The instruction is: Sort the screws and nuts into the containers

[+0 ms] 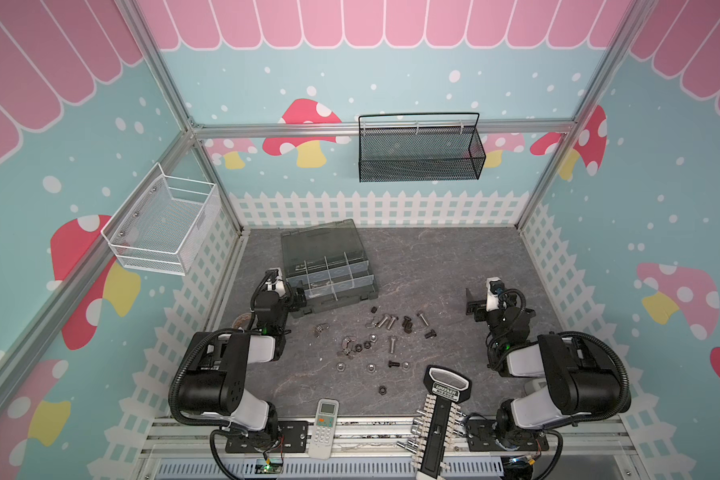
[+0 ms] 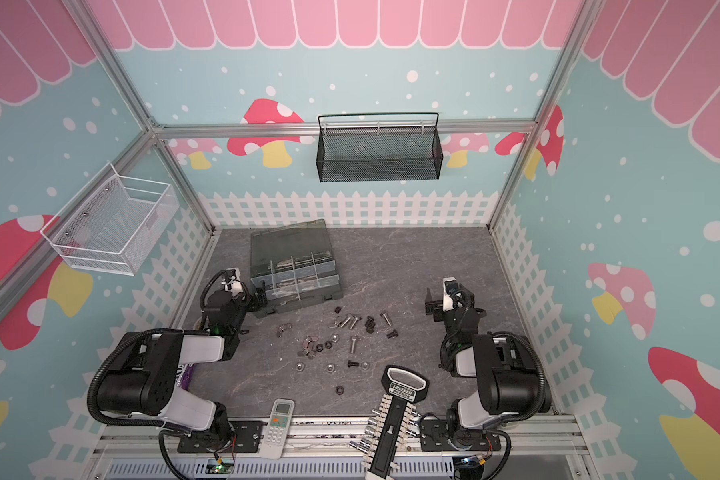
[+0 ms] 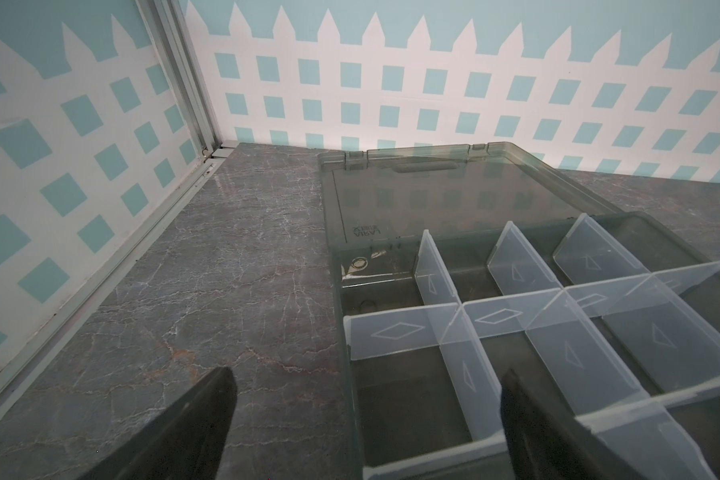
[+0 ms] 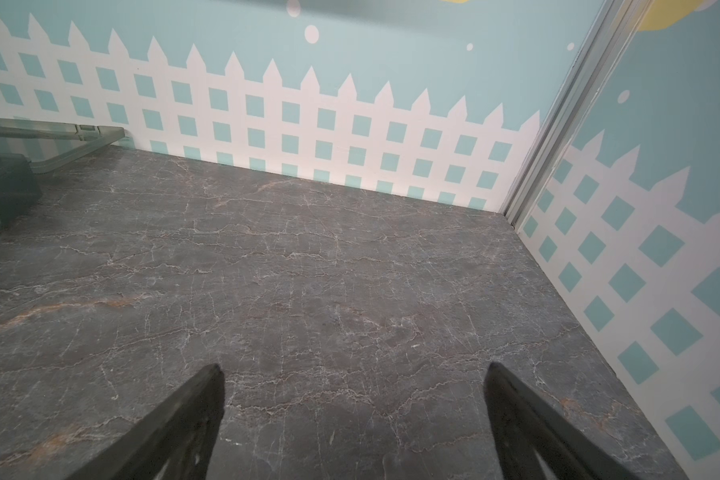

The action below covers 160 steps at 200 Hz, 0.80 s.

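One open box of containers (image 3: 391,336), cut off in left wrist view, screws (image 1: 393,344) and nuts (image 1: 382,390) too small to count surely, left gripper (image 3: 366,374) and right gripper (image 4: 352,368) fingers spread

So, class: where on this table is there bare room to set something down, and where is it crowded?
Widest bare patch: back right of the table, between the organizer box, back wall and right gripper. A smaller one lies front left, between the nuts and the remote. Crowded: the centre, strewn with screws and nuts, and around the socket rack.
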{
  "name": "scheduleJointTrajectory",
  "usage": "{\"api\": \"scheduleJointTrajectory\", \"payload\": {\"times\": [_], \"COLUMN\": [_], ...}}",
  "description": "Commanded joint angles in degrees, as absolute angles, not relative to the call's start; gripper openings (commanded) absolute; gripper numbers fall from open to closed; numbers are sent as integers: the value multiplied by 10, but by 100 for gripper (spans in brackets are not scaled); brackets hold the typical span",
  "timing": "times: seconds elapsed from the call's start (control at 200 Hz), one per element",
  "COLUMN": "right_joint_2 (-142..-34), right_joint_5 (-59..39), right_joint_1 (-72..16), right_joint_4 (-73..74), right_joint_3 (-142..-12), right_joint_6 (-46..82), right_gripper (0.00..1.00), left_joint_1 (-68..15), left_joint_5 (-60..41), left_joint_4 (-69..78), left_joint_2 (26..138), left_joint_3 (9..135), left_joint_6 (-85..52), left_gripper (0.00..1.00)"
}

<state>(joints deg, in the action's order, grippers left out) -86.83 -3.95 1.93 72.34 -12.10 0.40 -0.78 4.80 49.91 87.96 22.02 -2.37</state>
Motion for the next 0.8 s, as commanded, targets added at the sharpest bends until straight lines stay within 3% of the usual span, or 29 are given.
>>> {"api": "scheduleJointTrajectory", "payload": {"times": [0.0, 0.27, 0.545, 0.795], "right_joint_2": [-869, -800, -738, -730], "right_joint_5": [-42, -27, 47, 183], "right_joint_1": [22, 20, 8, -60], "right_joint_4": [734, 563, 325, 179], "right_joint_3": [-123, -190, -264, -317], "right_joint_6": [-7, 0, 105, 156], "right_gripper": [98, 98, 98, 98], "left_joint_1": [-5, -6, -38, -124], "left_joint_5": [43, 62, 106, 130], "left_joint_4": [503, 432, 353, 246], "left_joint_2": [866, 774, 662, 617], "left_joint_3": [220, 216, 238, 287], "left_joint_6": [-25, -29, -86, -152], "left_gripper": [100, 100, 100, 100]}}
